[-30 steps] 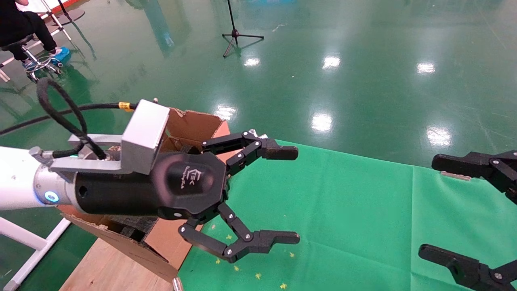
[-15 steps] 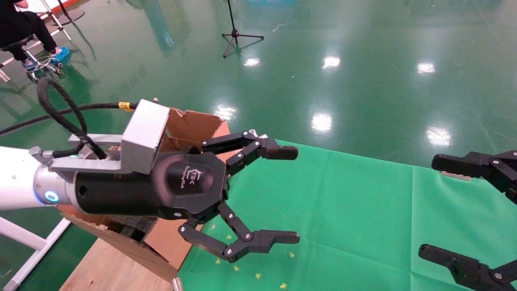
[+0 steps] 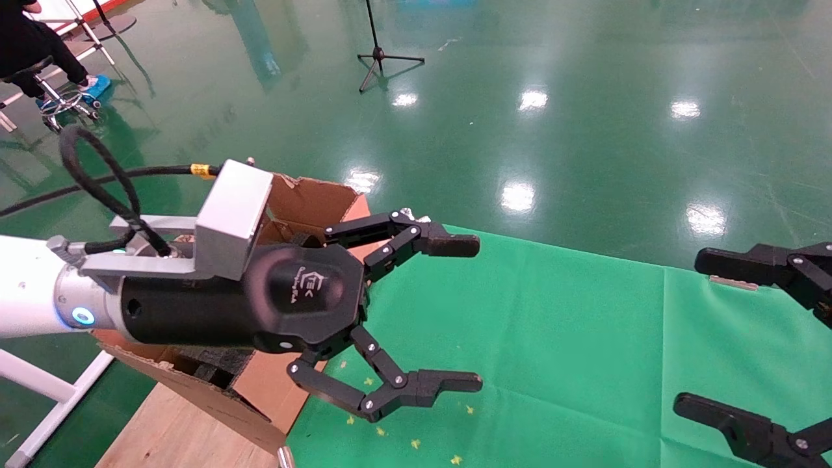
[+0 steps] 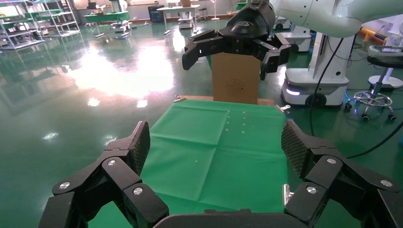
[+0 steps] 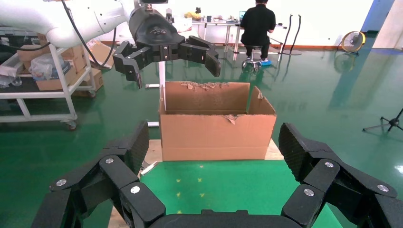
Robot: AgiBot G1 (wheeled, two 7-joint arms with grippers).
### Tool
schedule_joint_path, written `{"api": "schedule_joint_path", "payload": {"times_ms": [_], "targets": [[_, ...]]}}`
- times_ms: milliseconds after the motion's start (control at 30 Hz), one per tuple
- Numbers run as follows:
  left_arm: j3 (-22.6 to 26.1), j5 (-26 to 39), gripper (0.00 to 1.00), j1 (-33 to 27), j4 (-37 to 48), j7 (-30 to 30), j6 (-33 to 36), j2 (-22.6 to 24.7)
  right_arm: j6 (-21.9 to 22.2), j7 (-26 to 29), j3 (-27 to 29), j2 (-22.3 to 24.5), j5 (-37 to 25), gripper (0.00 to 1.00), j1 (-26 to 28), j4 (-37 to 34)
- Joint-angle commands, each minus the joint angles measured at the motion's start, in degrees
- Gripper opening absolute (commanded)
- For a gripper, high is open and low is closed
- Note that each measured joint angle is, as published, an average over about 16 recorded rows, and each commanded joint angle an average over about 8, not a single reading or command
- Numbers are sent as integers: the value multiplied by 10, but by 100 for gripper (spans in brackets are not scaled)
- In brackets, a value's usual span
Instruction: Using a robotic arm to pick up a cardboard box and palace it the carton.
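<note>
My left gripper (image 3: 467,314) is open and empty on its white arm, held above the green cloth just beside the carton (image 3: 312,195), a large brown box with torn upright flaps and black foam (image 3: 208,364) inside. The right wrist view shows the carton (image 5: 214,128) at the table's end with the left gripper (image 5: 176,73) above it. At the other end my right gripper (image 3: 694,331) is open and empty. The cardboard box (image 4: 235,88) stands upright past the cloth's far edge, a round dark mark on its face, seen behind the right gripper (image 4: 228,59). It is outside the head view.
A green cloth (image 3: 552,338) covers the table, with a bare wooden board (image 3: 175,429) under the carton. On the green floor behind are a tripod stand (image 3: 380,55) and a seated person (image 3: 32,39). A white robot base (image 4: 309,85) and stool (image 4: 380,90) stand beyond the box.
</note>
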Motion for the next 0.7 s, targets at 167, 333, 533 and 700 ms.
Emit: {"api": "schedule_joint_path", "payload": {"times_ms": [167, 333, 533, 700], "targets": [[0, 0, 100, 0, 0, 0, 0, 0, 0, 0, 0, 0, 0, 100, 0, 0], [0, 0, 100, 0, 0, 0, 0, 0, 0, 0, 0, 0, 0, 100, 0, 0], [0, 0, 100, 0, 0, 0, 0, 0, 0, 0, 0, 0, 0, 100, 0, 0], [0, 0, 100, 0, 0, 0, 0, 0, 0, 0, 0, 0, 0, 100, 0, 0]]}}
